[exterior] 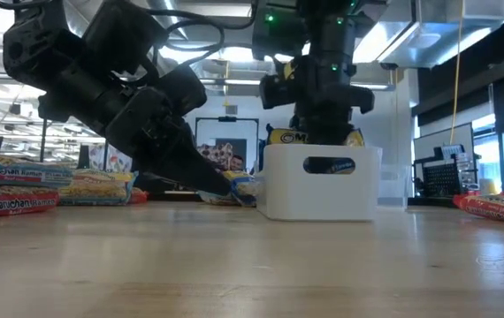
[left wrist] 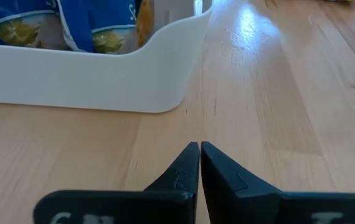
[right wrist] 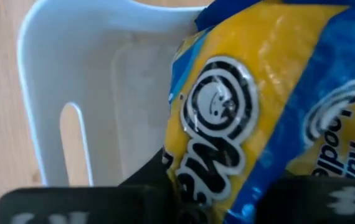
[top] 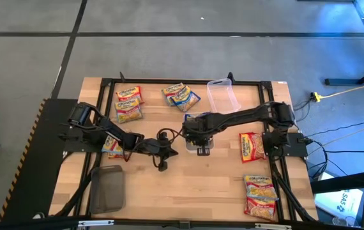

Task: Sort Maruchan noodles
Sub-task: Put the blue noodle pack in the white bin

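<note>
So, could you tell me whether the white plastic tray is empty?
No: the white plastic tray holds blue-bordered noodle packets.

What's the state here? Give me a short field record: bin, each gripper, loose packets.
bin: white bin mid-table, blue packets inside
right gripper: over the bin, opening around a blue-bordered packet, lowering point inside the bin walls
left gripper: shut, empty, low over bare wood beside the bin
loose packets: red one and a pair on the right side; more along the far edge
clear tub: far edge
</note>
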Motion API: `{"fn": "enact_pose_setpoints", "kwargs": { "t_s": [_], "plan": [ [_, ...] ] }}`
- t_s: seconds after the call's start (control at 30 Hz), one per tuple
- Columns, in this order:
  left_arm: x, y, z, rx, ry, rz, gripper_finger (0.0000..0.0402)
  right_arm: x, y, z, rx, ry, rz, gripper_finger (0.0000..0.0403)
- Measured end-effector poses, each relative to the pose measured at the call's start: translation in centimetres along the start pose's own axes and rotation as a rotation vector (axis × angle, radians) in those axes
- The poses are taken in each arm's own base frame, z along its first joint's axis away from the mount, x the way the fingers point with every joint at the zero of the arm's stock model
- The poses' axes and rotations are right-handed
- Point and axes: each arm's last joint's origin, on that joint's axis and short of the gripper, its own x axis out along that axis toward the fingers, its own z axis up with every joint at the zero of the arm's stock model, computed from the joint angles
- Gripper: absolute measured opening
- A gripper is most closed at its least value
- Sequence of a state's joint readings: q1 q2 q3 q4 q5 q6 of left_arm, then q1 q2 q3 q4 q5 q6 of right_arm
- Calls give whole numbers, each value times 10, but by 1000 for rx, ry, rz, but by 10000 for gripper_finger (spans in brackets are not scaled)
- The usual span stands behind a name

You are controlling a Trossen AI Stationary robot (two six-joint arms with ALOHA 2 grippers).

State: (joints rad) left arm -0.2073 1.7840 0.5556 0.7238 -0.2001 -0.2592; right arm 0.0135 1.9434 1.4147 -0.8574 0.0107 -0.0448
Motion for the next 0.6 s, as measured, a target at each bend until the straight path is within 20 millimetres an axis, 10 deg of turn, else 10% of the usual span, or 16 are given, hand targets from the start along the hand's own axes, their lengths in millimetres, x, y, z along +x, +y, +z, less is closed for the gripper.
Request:
{"fn": "enact_pose_setpoints", "kwargs": {
  "t_s": [0.3, 0.6],
  "plan": [
    [0, 0, 0, 1, -5, -1, 12, -26, -1, 10, 17, 30, -2, 182],
    [0, 0, 0, 0, -4, -1, 12, -31, -8, 9, -15, 58, -225, 193]
  ]
}}
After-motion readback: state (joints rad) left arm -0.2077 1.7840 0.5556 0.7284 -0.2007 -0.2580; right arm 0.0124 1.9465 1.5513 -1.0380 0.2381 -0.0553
